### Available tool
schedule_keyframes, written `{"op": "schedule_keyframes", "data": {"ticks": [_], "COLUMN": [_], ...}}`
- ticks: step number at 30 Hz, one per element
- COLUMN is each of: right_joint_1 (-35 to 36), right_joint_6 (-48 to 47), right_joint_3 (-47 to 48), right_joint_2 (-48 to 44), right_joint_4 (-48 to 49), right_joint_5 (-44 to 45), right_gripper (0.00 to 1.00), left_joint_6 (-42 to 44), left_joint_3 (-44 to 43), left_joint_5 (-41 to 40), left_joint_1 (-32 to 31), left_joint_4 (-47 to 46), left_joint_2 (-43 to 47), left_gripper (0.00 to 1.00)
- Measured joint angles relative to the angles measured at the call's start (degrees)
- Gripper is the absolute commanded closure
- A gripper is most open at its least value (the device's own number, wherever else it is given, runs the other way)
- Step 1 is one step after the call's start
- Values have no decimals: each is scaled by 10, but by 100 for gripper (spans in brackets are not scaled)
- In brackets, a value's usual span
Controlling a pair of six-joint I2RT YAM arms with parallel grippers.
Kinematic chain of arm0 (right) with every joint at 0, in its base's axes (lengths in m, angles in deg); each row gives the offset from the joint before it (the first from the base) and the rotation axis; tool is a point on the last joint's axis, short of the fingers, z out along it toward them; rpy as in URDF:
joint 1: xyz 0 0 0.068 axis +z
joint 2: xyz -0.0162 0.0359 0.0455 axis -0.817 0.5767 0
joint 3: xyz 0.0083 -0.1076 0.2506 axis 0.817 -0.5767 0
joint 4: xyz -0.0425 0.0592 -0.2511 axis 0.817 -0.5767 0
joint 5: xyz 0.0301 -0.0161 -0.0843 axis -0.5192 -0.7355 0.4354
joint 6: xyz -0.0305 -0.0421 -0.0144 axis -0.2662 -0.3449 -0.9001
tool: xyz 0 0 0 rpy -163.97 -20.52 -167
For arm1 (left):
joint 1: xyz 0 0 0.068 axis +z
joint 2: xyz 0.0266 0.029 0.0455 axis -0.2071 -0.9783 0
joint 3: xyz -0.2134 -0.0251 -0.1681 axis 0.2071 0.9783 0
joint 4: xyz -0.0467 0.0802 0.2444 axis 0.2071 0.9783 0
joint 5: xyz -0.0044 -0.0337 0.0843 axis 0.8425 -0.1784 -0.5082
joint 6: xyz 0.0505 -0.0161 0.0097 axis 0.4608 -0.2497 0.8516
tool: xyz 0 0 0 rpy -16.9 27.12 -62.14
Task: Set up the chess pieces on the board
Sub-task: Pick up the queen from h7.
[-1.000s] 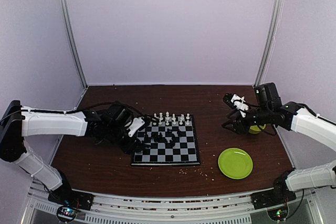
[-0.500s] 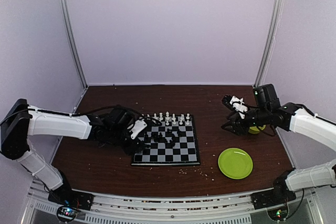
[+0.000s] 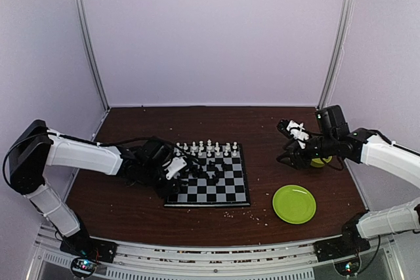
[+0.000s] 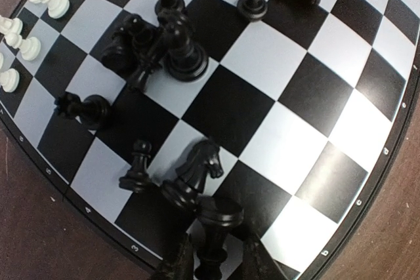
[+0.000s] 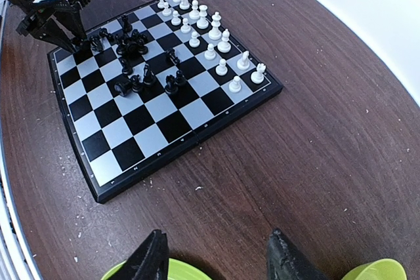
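Centre of the dark wooden tabletop [image 3: 131, 208]: the board [image 3: 231, 187], black and grey-white squares inside a thin black rim. Printed in white on that rim: small numerals up the board's left side, 3, 4 and 5 readable, and small letters along its near side, one looking like b, the rest too small to be sure.

Along the board's far edge, upright in two neat rows: the white chess pieces [image 3: 210, 149]. Across the board's left and middle squares, in a loose clutter: the black chess pieces [image 4: 174, 44], some standing, several tipped over. Among them, toward the board's near-left corner: a black knight [image 4: 197, 165], with a small pawn [image 4: 136, 167] just beside it.

Low at the board's left edge, toward that same corner: the left gripper [image 4: 215, 254], jaws partly apart, one on each side of a black piece [image 4: 220, 216] tilted base-first toward the lens. Cannot tell whether pressed onto it or only flanking it.

Well right of the board, above bare wood: the right gripper [image 5: 220, 254], jaws spread, nothing between them.

Right of the board's near-right corner: a round green plate [image 3: 294, 203]. Farther right of the board, mostly hidden behind the right gripper: a yellow-green cup [image 3: 320, 160]. Off the board's near edge: scattered pale crumbs [image 3: 257, 216].
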Motion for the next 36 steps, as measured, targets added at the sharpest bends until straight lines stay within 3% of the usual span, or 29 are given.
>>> {"op": "schedule_keyframes", "data": {"ticks": [10, 15, 29, 36], "right_joint_1": [0, 0, 0, 2], "right_joint_6": [0, 0, 0, 0], "right_joint_3": [0, 0, 0, 5], "right_joint_2": [10, 10, 20, 21], "right_joint_4": [2, 2, 2, -10], "right_joint_5": [0, 0, -2, -23], "right_gripper": [49, 49, 50, 51], "left_joint_6": [5, -3, -29, -32], "left_joint_3": [-1, -1, -1, -2], "left_joint_5": [-1, -1, -11, 6], "left_joint_1": [0, 0, 0, 0], "left_joint_4": [-4, -4, 24, 56], "left_joint_2": [-8, -8, 4, 43], "left_gripper": [77, 72, 91, 95]}}
